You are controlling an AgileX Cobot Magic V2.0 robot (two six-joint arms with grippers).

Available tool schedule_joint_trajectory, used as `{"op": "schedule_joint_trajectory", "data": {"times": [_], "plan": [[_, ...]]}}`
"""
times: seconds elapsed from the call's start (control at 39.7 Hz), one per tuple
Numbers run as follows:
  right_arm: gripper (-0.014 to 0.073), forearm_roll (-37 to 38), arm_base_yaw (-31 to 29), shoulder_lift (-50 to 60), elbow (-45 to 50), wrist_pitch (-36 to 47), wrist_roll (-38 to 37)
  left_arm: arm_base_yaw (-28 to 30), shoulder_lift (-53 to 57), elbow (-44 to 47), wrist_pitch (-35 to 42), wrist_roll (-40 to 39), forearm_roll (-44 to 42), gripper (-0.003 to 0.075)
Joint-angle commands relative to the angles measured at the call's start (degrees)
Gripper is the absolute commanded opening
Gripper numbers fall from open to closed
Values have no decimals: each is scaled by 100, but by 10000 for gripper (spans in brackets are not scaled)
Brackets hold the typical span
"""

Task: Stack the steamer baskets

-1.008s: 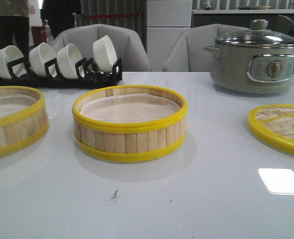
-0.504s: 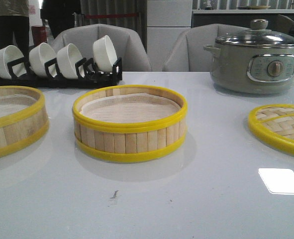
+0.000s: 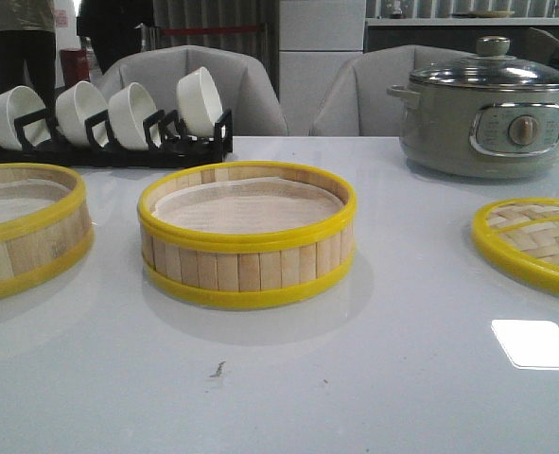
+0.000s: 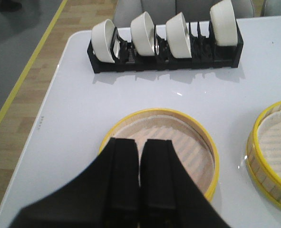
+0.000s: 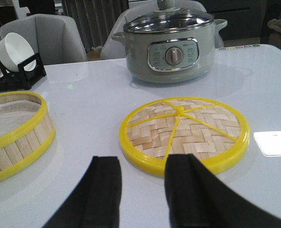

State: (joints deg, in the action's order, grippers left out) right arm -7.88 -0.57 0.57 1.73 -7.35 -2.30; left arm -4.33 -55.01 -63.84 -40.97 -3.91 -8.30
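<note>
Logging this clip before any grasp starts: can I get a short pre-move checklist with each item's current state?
1. Baskets unstacked and apart: ok; left basket and centre basket sit separately.
2. Both upright, liners inside: ok.
3. Left pincer ready to grasp: not ok, shut above the left basket.
4. Right pincer open: ok, empty.
5. Lid off the baskets: ok.
6. Bowl rack and pot behind the baskets, out of the way: ok.

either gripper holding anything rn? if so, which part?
Nothing is held. The left gripper is shut on nothing above the left steamer basket; the right gripper is open and empty, short of the woven lid.
</note>
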Motion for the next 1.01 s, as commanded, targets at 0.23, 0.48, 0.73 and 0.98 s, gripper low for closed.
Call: {"op": "schedule_joint_trajectory", "data": {"times": [0.23,0.48,0.73,0.98], "plan": [[344,50,-17,122,-85,498,52,-36,52,-202,410,2,-69,85],[344,50,-17,122,-85,498,52,-36,52,-202,396,2,-69,85],[344,50,-17,122,-85,676,52,-36,52,-202,396,2,-93,85],[344,153,-17,122,-101,1042,105,-36,52,-202,396,2,-95,85]]}}
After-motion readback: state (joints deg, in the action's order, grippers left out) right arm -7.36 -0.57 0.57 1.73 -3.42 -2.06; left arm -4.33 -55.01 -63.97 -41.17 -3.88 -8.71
